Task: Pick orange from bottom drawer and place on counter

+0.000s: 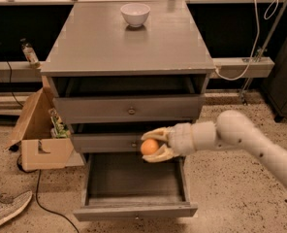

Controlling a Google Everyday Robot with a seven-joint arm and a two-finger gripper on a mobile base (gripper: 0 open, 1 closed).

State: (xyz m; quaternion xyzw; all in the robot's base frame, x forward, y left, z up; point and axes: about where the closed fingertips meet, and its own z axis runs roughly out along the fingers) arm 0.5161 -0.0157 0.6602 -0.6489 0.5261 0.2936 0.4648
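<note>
Arm from right; end effector around orange over bottom drawer.

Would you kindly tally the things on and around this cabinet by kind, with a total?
Drawers: 3 (top drawer, middle drawer, bottom drawer)
Orange: 1, in the gripper above the open bottom drawer
White bowl: 1, on the counter
Cardboard box: 1
Shoe: 1
Total: 7
</note>
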